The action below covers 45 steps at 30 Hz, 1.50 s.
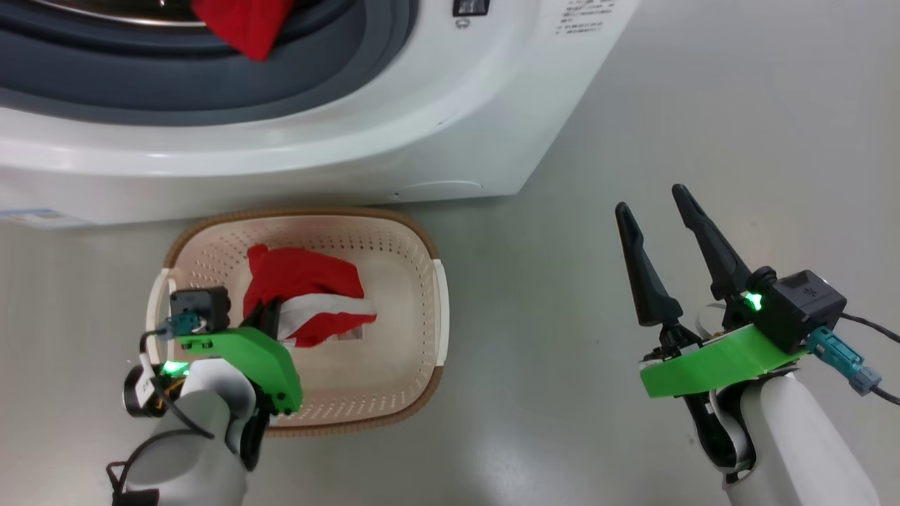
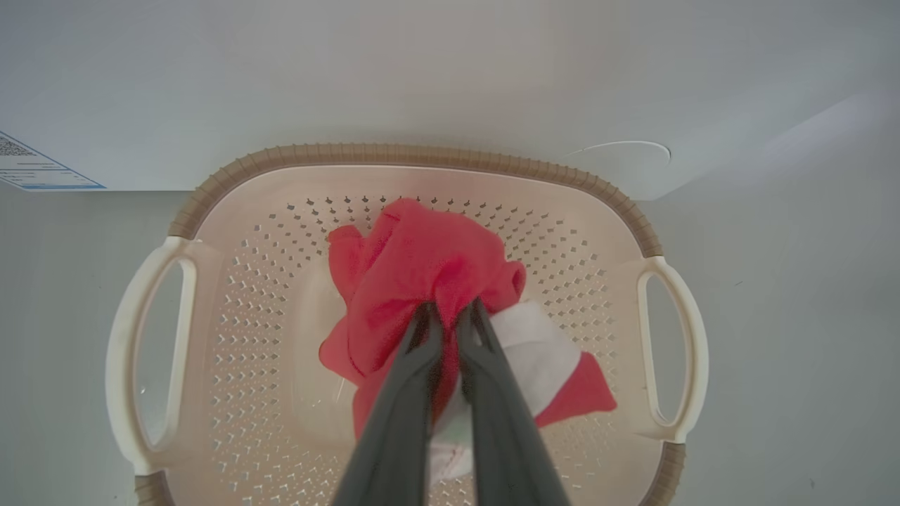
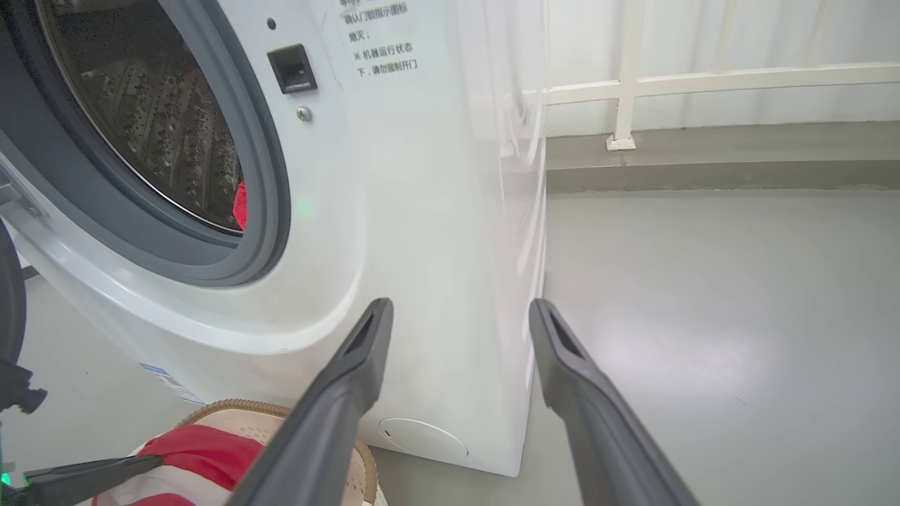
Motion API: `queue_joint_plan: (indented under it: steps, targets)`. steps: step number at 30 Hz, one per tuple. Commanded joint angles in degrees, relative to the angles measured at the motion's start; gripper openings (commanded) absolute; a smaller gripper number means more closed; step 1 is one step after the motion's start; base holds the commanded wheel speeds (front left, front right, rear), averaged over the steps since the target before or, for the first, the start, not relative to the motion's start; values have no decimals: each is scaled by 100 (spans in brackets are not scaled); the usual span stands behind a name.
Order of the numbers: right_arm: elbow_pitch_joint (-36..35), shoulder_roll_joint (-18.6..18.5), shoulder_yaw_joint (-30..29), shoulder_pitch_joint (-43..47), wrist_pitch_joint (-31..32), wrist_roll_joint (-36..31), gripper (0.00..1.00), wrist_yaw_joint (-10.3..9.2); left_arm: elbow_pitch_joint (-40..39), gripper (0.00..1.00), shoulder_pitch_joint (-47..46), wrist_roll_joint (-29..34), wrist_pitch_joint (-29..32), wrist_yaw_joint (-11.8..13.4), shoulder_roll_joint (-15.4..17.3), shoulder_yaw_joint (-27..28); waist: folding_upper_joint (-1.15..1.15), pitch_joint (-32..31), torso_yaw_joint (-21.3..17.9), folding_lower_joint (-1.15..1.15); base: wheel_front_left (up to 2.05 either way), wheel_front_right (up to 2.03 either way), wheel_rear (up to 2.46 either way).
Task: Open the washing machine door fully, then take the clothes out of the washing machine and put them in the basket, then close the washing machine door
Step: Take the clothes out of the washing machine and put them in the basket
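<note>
Your floor [image 1: 703, 140]: grey, glossy, backed by a white railing [image 3: 703, 81]. Washer [image 1: 422, 126]: white, standing on the floor, with one red piece [image 1: 242, 24] hanging over the grey ring at its drum mouth. Basket [image 1: 295, 213]: on the floor just before the washer. Clothes [image 1: 302, 281]: red and white, lying inside the basket, pinched between the closed fingers of your left hand [image 2: 450, 307]. Right hand [image 1: 650, 198]: fingers spread, holding nothing, above the floor well right of the basket.
</note>
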Motion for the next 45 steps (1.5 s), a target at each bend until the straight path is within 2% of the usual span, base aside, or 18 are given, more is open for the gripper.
queue_joint_plan:
  steps: [1, 9, 13, 14, 16, 17, 18, 24, 31, 37, 45]
  targets:
    - [-160, 23, 99, -128, -36, -57, 100, 37, 71, 0, -94, -30, -24, -43, 102, 112, 0, 150, -15, 0, 0, 0, 0]
    - [-188, 23, 184, -278, -36, -114, 100, 37, 892, 0, -608, -206, -2, -180, 34, 80, 0, 493, -43, 0, 0, 0, 0]
    - [-174, 23, 204, -305, -36, -124, 100, 37, 1041, 0, -637, -208, 1, -162, 42, 41, 0, 517, -85, 0, 0, 0, 0]
    - [-167, 23, 202, -307, -36, -124, 100, 37, 1065, 7, -626, -221, -3, -153, 39, 43, 0, 508, -95, 0, 0, 0, 0]
    - [-152, 23, 202, -306, -36, -120, 100, 37, 1100, 45, -596, -242, -28, -139, 35, 43, 0, 479, -111, 0, 0, 0, 0]
    - [-141, 23, 199, -301, -36, -118, 100, 37, 1114, 80, -573, -249, -38, -134, 30, 39, 0, 450, -113, 0, 0, 0, 0]
    - [-128, 23, 196, -290, -36, -117, 100, 37, 1125, 100, -552, -265, -58, -131, 25, 42, 0, 421, -112, 0, 0, 0, 0]
    - [-31, 23, 148, -222, -36, -126, 100, 37, 1136, 100, -481, -270, -367, -136, -2, -4, 0, 170, -51, 0, 0, 0, 0]
    - [57, 23, 146, -178, -36, -166, 100, 37, 783, 100, -341, -247, -605, -131, 32, 59, 0, -148, 49, 0, 0, 0, 0]
    - [123, 23, 139, -112, -36, -207, 100, 37, -389, 100, 209, -140, -613, -45, 86, 449, 0, -547, 144, 0, 0, 0, 0]
    - [228, 23, 117, 28, -36, -229, 100, 37, -1841, 100, 1095, 319, -614, 13, 60, 946, 0, -1095, 240, 0, 0, 0, 0]
